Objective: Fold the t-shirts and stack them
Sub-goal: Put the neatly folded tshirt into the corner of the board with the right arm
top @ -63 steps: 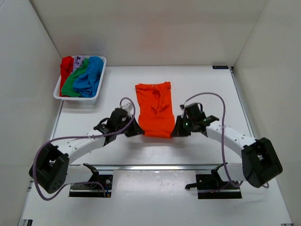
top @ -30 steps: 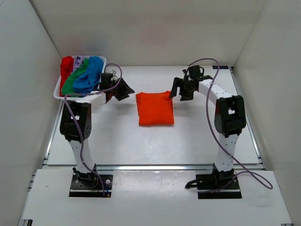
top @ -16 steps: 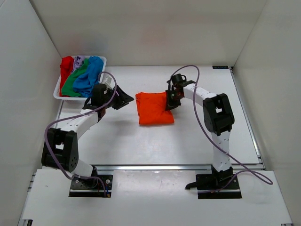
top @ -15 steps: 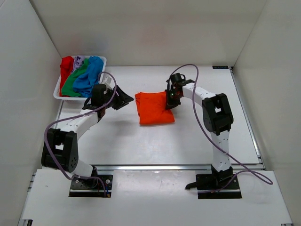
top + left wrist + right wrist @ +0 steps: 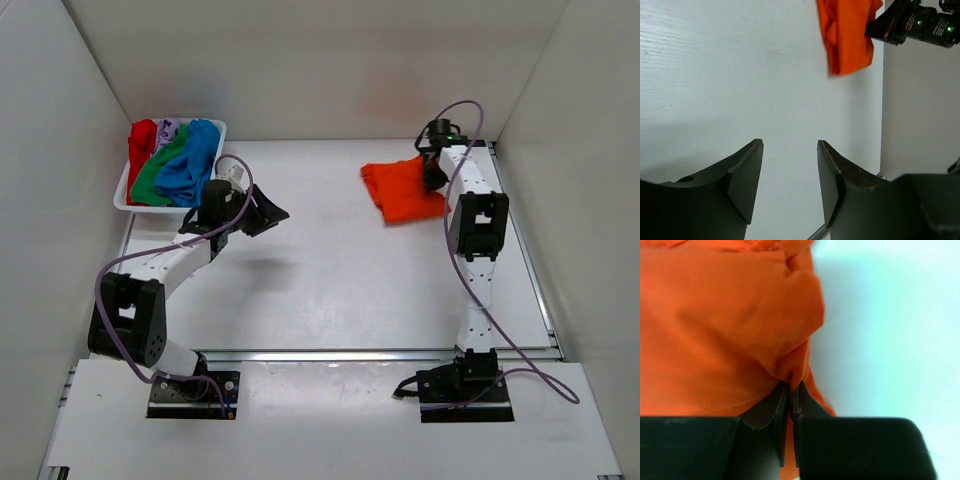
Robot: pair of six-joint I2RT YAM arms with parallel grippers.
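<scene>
The folded orange t-shirt (image 5: 402,190) lies at the back right of the table, also seen far off in the left wrist view as the orange t-shirt (image 5: 847,32). My right gripper (image 5: 433,176) is shut on its right edge; in the right wrist view the gripper (image 5: 790,386) pinches a fold of the orange t-shirt (image 5: 725,325). My left gripper (image 5: 268,213) hovers open over bare table left of centre, and in its own view the gripper (image 5: 790,150) holds nothing. Red, green, blue and lilac t-shirts (image 5: 175,160) are heaped in a tray.
The white plastic tray (image 5: 122,196) stands at the back left corner. White walls enclose the table on the left, back and right. A metal rail (image 5: 330,354) runs along the near edge, in front of both arm bases.
My right gripper closed on the orange t-shirt's right edge and dragged it from the table's middle toward the back right. The left gripper stayed near the tray, shifting slightly.
</scene>
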